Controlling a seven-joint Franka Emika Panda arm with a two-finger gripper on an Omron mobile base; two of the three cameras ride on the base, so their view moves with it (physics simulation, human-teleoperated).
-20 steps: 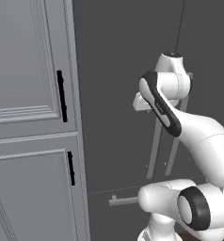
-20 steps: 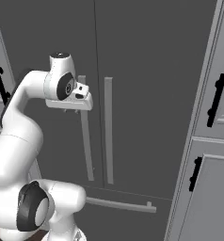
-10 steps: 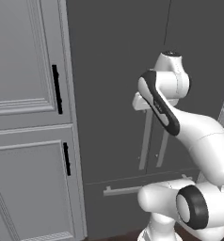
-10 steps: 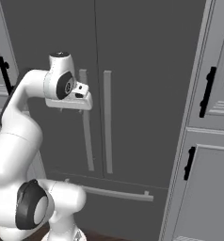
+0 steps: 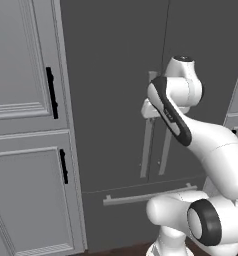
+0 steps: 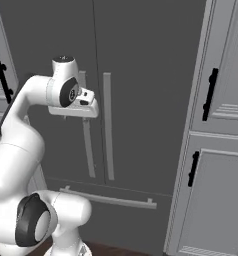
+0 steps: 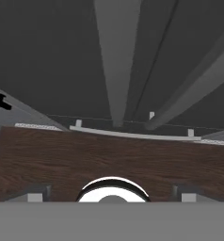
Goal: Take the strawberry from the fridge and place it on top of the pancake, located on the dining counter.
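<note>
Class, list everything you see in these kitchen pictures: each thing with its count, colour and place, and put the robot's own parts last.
fridge: one, dark grey, centre, doors closed.
vertical bar handles: two, grey, side by side at the seam between the fridge doors.
drawer handle: one, grey, horizontal, low on the fridge.
cabinets: light grey, panelled, on both sides of the fridge.
cabinet handles: black, vertical, on the cabinet doors.
floor: dark brown wood, below the fridge.
arm: one, white with dark joints, before the fridge.
gripper: one, open, empty, pointing down by the handles.
</note>
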